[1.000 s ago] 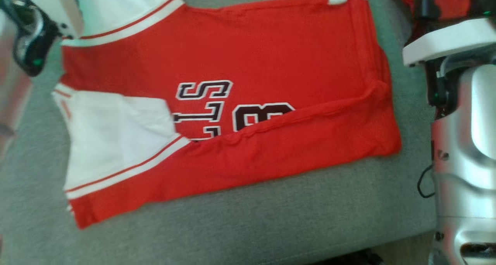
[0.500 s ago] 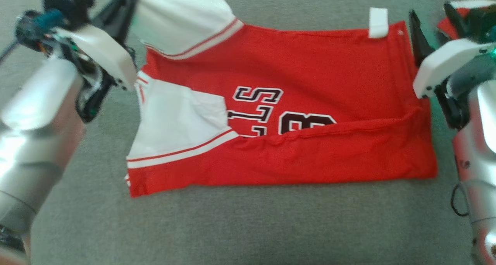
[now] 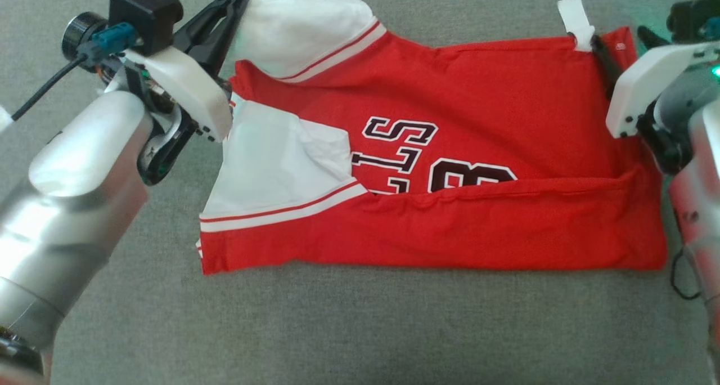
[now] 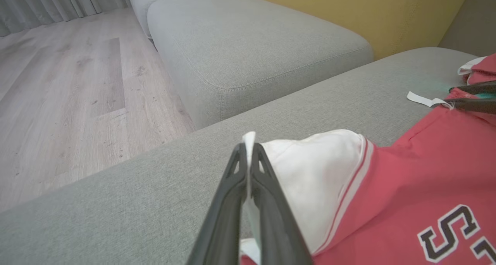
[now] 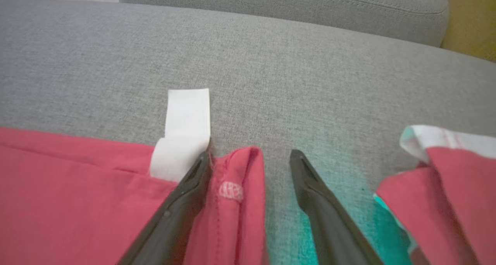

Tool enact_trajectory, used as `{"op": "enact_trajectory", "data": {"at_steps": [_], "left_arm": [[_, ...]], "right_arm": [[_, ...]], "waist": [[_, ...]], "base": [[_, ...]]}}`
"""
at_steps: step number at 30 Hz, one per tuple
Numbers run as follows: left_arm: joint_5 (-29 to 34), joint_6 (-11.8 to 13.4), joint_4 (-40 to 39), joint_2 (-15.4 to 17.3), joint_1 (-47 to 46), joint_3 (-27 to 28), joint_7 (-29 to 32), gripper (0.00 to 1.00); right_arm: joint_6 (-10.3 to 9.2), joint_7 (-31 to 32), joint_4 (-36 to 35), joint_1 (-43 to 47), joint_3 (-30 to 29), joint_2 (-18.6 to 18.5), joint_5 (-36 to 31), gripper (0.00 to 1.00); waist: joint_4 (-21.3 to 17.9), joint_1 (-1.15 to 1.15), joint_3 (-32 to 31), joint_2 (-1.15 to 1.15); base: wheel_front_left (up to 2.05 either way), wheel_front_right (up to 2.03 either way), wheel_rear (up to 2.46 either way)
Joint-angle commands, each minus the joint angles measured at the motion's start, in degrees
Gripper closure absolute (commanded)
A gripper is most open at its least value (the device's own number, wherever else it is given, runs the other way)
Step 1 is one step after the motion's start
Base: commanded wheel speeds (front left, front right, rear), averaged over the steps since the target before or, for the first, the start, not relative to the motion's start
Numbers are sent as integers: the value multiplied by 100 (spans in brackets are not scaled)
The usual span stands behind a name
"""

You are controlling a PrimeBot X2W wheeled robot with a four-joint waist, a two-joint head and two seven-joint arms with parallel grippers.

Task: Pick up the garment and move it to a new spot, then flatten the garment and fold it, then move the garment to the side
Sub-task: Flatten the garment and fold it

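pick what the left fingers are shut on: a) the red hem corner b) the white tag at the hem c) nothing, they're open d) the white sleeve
D: the left fingers are pressed together on the edge of the white sleeve of the red jersey.

Living room: grey sofa (image 4: 252, 44), wood floor (image 4: 58, 102), curtains (image 4: 46, 3).

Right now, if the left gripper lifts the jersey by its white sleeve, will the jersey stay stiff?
Probably not: the white sleeve sags from the left gripper. The jersey looks thin and creased, so likely light and floppy. It may drag on the cushion.
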Motion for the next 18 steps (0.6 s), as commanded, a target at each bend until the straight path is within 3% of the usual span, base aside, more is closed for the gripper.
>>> {"op": "enact_trajectory", "data": {"at_steps": [1, 6, 7, 8, 18], "left_arm": [[36, 59, -135, 227, -314, 186, 12, 100], [30, 65, -111, 243, -372, 170, 75, 100], [29, 67, -86, 252, -383, 171, 80, 100], [27, 71, -57, 261, -397, 176, 80, 100], [0, 135, 428, 438, -835, 428, -140, 100]], "right_arm": [[-4, 36, -76, -153, 158, -61, 96, 0], [-4, 94, 219, -401, 448, -118, 322, 0], [-4, 107, 270, -446, 502, -129, 361, 81], [-4, 106, 310, -496, 557, -145, 398, 100], [-4, -284, 361, -1174, 786, -30, 1102, 100]], "waist": [[27, 0, 66, 0], [29, 0, 159, 0], [23, 0, 167, 0], [15, 0, 172, 0], [-242, 0, 297, 0]], "base": [[0, 0, 0], [0, 0, 0], [0, 0, 0], [0, 0, 0], [0, 0, 0]]}}
